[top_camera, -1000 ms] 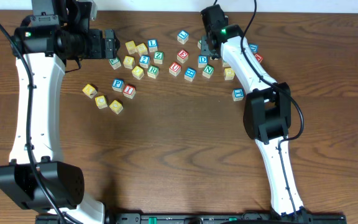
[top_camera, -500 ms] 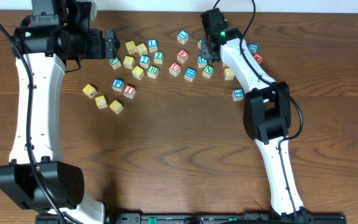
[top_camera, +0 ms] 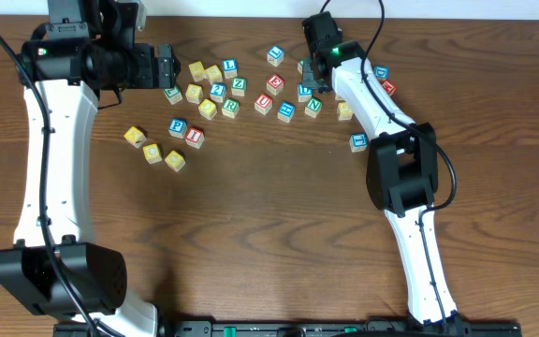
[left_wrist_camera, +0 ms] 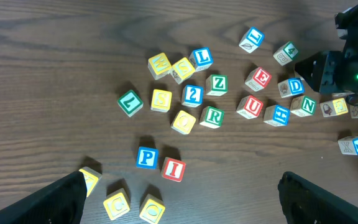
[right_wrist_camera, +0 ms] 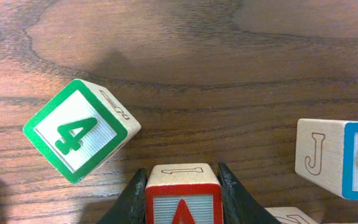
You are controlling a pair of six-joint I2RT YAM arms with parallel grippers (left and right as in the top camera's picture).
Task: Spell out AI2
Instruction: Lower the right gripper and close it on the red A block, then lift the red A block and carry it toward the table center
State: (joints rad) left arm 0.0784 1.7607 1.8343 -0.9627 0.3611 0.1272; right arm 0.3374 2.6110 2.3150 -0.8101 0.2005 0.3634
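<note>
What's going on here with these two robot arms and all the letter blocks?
The robot is spelling AI2 from blocks. The right claw is closed on the red A block toward the far edge of the table, beside a green 4 block. The left claw hangs open over the other cluster, holding nothing. The red I block and blue 2 block lie loose in that scatter, so nothing is lined up yet.

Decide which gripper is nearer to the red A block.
Right. The right gripper has its fingers against both sides of the red A block. The left gripper hangs open at the far left end of the scattered blocks, well away from it.
</note>
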